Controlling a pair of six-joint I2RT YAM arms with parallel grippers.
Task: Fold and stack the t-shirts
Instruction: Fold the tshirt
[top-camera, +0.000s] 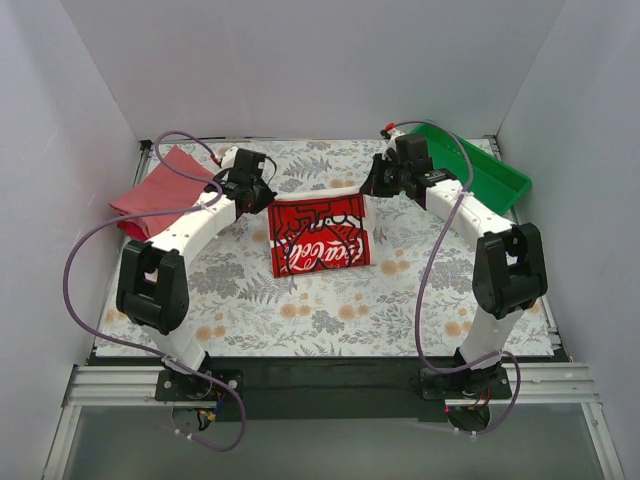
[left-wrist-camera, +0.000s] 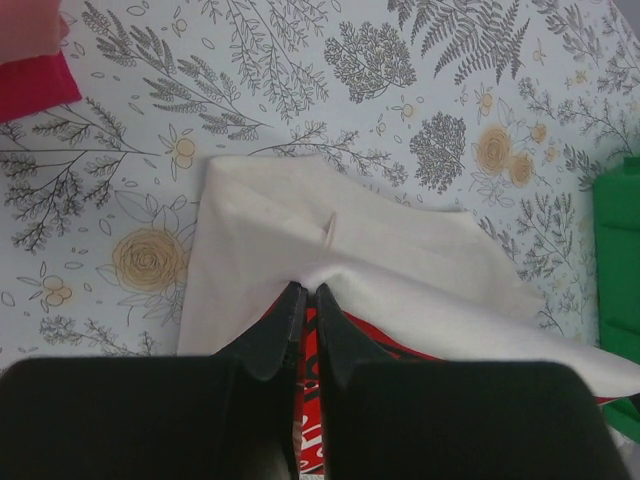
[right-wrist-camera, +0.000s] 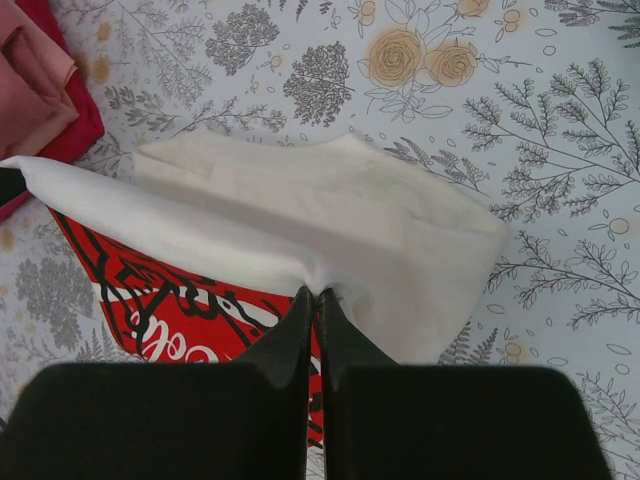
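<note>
The cream-white t-shirt (top-camera: 318, 232) with its red-and-white print hangs between both grippers at the table's middle, its lower part resting on the floral cloth. My left gripper (top-camera: 268, 200) is shut on its left upper edge; in the left wrist view (left-wrist-camera: 305, 294) the jaws pinch the cream cloth (left-wrist-camera: 330, 240). My right gripper (top-camera: 368, 188) is shut on the right upper edge; in the right wrist view (right-wrist-camera: 313, 296) the jaws pinch the cloth (right-wrist-camera: 330, 215) above the red print (right-wrist-camera: 170, 305). The folded salmon-pink tee (top-camera: 160, 185) lies on a red one (top-camera: 135, 228) at the far left.
A green plastic tray (top-camera: 490, 170) stands at the back right, its edge showing in the left wrist view (left-wrist-camera: 618, 260). The pink and red stack also shows in the right wrist view (right-wrist-camera: 40, 90). White walls enclose the floral tablecloth (top-camera: 330, 310) on three sides.
</note>
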